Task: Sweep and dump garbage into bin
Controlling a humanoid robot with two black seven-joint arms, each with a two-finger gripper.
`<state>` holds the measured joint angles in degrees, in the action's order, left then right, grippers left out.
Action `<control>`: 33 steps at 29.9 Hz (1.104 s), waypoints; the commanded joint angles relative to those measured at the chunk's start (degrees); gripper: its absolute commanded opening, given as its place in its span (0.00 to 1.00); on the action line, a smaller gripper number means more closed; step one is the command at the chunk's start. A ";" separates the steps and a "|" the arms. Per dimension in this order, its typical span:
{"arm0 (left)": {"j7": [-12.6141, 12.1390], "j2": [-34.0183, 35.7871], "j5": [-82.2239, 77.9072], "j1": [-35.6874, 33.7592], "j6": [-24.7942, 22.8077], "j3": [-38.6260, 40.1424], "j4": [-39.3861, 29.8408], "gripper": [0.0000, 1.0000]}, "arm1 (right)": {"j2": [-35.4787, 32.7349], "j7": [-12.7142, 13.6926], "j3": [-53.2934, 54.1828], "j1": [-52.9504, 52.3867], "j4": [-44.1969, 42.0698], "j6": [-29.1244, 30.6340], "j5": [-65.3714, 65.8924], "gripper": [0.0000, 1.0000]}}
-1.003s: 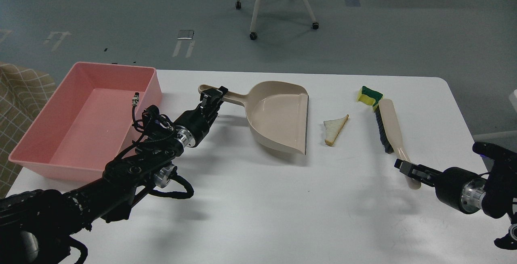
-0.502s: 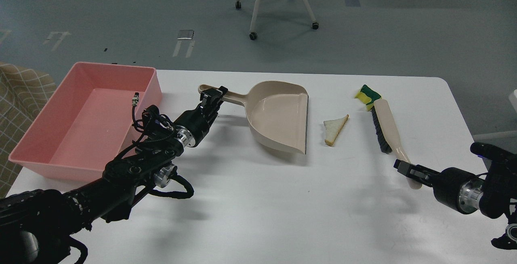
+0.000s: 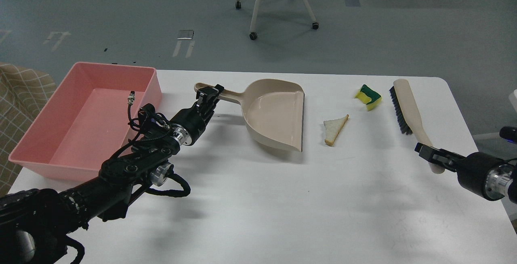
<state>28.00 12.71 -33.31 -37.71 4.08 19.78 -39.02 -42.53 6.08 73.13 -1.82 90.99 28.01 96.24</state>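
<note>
We are holding the dustpan (image 3: 274,112) handle in our left gripper (image 3: 208,94) fingers and the brush (image 3: 408,112) in our right gripper (image 3: 428,156). The sponge (image 3: 368,97) and bread slice (image 3: 335,129) are lying between them on the surface (image 3: 282,207); the pink bin (image 3: 87,118) is sitting far left. We should be drawing the bristles leftward, low and flat.

The pink bin (image 3: 87,124) at the left looked like smooth, slightly glossy plastic, as did the beige dustpan (image 3: 274,114). The table (image 3: 282,203) was matt white. The sponge (image 3: 368,97) looked porous, the bread slice (image 3: 334,129) rough-crusted.
</note>
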 commanded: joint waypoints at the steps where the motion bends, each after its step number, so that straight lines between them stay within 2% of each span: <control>1: 0.00 -0.23 -0.17 0.44 0.05 -0.27 0.00 0.07 | -1.59 -0.19 -0.35 -3.01 -3.52 -0.01 0.00 0.00; 4: 0.00 -0.49 -0.61 0.71 0.05 -0.36 0.00 0.07 | -0.36 -0.54 -2.10 -6.26 -9.76 -0.01 -0.09 0.00; 9: 0.00 -0.49 -0.61 0.71 0.05 -0.27 0.00 0.07 | 2.70 -2.83 -8.78 -12.93 -16.00 -0.01 -0.09 0.00; 17: 0.00 -0.67 -0.18 0.01 0.05 0.08 0.08 0.07 | 8.68 -3.09 -16.68 -18.56 -19.96 -0.01 -0.09 0.00; 23: 0.00 -0.40 -0.09 -0.52 -0.03 -0.18 0.35 0.07 | 12.73 -4.06 -21.61 -20.50 -21.11 -0.01 -0.09 0.00; 33: 0.00 0.21 -0.44 0.01 -0.03 -0.36 0.96 0.07 | 16.69 -3.97 -27.77 -24.37 -19.00 -0.01 -0.09 0.00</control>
<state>28.00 12.83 -33.76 -38.22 4.04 19.44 -38.10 -27.13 2.02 46.96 -25.05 71.26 28.00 96.16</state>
